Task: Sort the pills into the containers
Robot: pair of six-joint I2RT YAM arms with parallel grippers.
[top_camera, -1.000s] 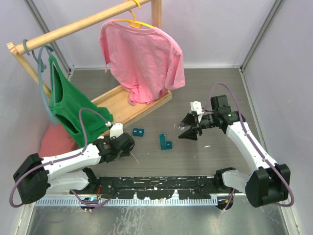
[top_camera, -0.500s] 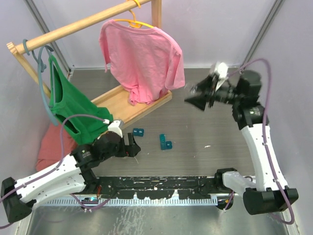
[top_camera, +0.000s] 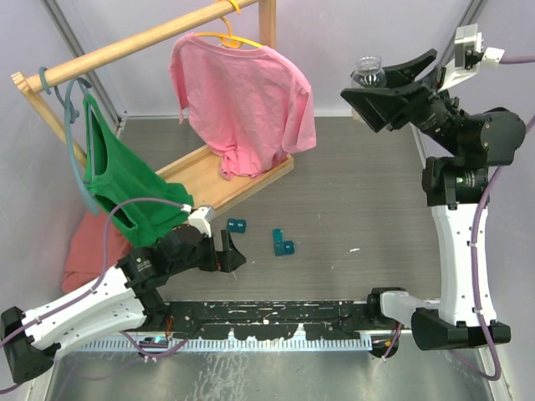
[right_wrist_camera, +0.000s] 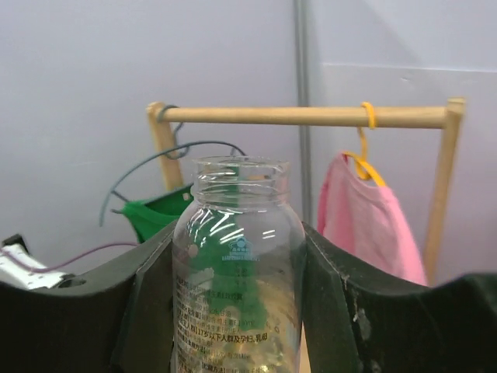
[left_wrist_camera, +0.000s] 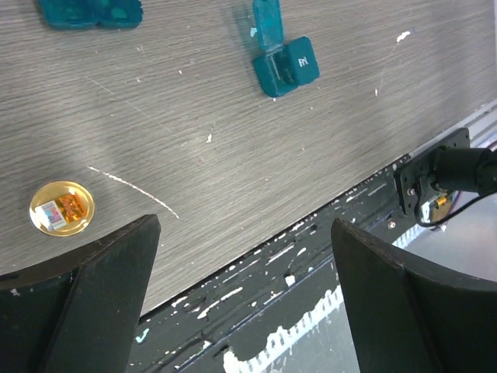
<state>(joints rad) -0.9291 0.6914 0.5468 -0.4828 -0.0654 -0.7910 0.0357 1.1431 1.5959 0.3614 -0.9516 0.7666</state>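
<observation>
Two teal containers lie mid-table: one (top_camera: 237,224) (left_wrist_camera: 92,12) and an L-shaped open one (top_camera: 282,243) (left_wrist_camera: 283,58). A small white speck (top_camera: 354,250), perhaps a pill, lies to their right. My left gripper (top_camera: 227,255) (left_wrist_camera: 248,311) hovers low near the front edge, open, with nothing between its fingers. A gold bottle cap (left_wrist_camera: 62,208) lies just beyond its left finger. My right gripper (top_camera: 372,83) (right_wrist_camera: 237,311) is raised high at the back right, shut on an uncapped clear bottle (top_camera: 366,68) (right_wrist_camera: 237,256). Yellowish contents show low in the bottle.
A wooden clothes rack (top_camera: 142,42) with a pink shirt (top_camera: 247,100) and a green top (top_camera: 117,180) fills the back left. A dark, paint-chipped rail (top_camera: 267,317) (left_wrist_camera: 311,264) runs along the table's front edge.
My right arm has lifted the bottle from lower above the table to high at the back right. My left gripper has opened and shifted slightly right.
</observation>
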